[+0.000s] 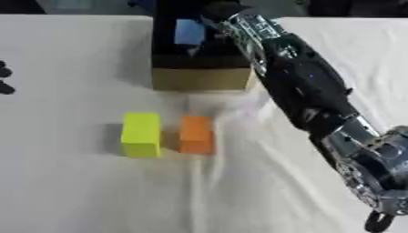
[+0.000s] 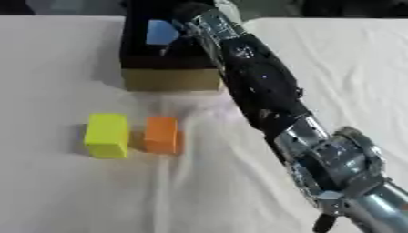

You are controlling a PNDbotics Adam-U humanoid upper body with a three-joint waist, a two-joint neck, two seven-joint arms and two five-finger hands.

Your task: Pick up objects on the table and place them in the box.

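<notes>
A yellow block and an orange block lie side by side on the white cloth, in front of the box. The box is cardboard with a dark inside and stands at the back centre. My right arm reaches from the lower right up over the box's right side. The right hand is above the box opening, dark against the dark interior. A blue block shows inside the opening, right beside that hand; whether it is held is hidden. Dark parts of my left hand peek in at the left edge.
The white cloth covers the table and is wrinkled in front of the blocks. My right forearm crosses the space right of the box and the orange block.
</notes>
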